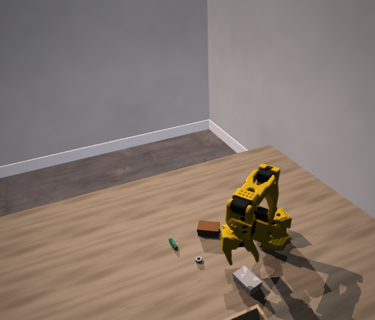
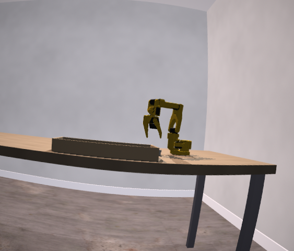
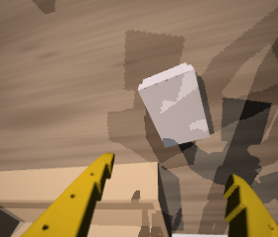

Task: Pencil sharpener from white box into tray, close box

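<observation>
Your gripper [image 1: 244,261] [image 2: 153,137] [image 3: 170,170] hangs above the table [image 1: 111,248] [image 2: 214,159] [image 3: 45,94], fingers pointing down and parted, with nothing between them. They are partway apart, so call them released.

The white box [image 1: 246,279] [image 3: 175,108] lies on the table, below the fingertips and a little out from them, apart from both. In the wrist view you see it beyond the tips, between their two lines. Its top is covered, with patches of light and shadow across it. You can't see the pencil sharpener; with the box closed up, it is probably inside, though no view shows it.

The tray [image 1: 258,307] [image 2: 103,151] [image 3: 129,180] stands on the table, on the far side of the white box from your fingers as the top view has it. In the wrist view, one finger covers part of the tray's wall. Only a corner of it makes the top view, so you can't tell from there what it holds.

Near the fingers, on the side away from the tray, you have the brown box [image 1: 208,226], the grey ring [image 1: 198,257] and, farther off, the green cylinder [image 1: 172,243], all on the table.
</observation>
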